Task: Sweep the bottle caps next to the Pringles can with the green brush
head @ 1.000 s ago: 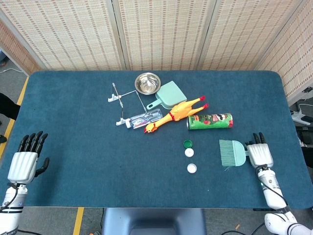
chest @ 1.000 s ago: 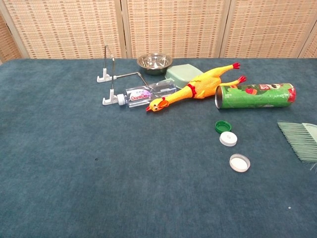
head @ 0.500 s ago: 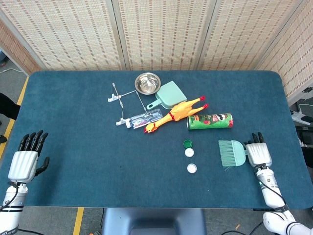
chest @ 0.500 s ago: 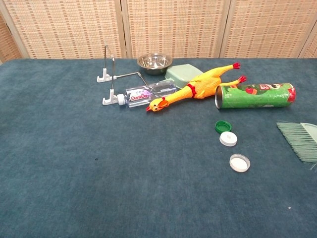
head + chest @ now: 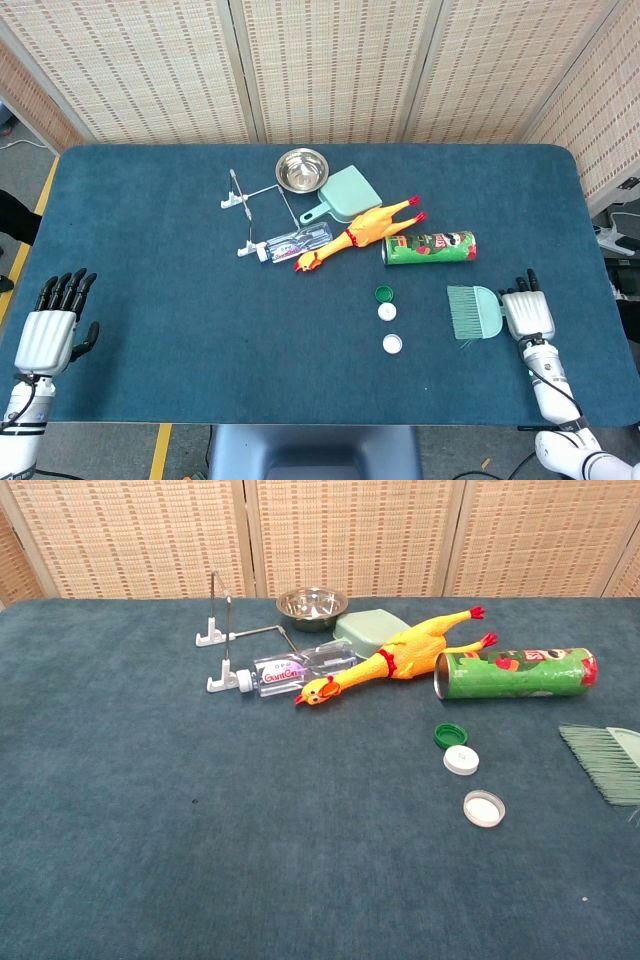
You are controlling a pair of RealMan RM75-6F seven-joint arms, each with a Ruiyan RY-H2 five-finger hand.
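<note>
The green brush (image 5: 475, 312) lies flat on the blue table right of the caps, bristles toward them; the chest view shows its bristle end (image 5: 602, 761). My right hand (image 5: 527, 315) lies flat with fingers stretched, against the brush's handle end, gripping nothing that I can see. A green cap (image 5: 384, 294) and two white caps (image 5: 387, 312) (image 5: 392, 344) form a short line below the Pringles can (image 5: 430, 247), which lies on its side. In the chest view the caps (image 5: 451, 735) (image 5: 461, 760) (image 5: 484, 808) sit in front of the can (image 5: 515, 673). My left hand (image 5: 45, 335) rests open at the front left corner.
A yellow rubber chicken (image 5: 360, 232), a plastic water bottle (image 5: 290, 243), a green dustpan (image 5: 343, 195), a steel bowl (image 5: 301, 170) and a white wire stand (image 5: 245, 200) crowd the table's middle back. The table edge (image 5: 300, 424) runs close below both hands.
The right hand has shifted very slightly beside the brush; the brush, caps and can have kept their places. The left hand has not moved.
</note>
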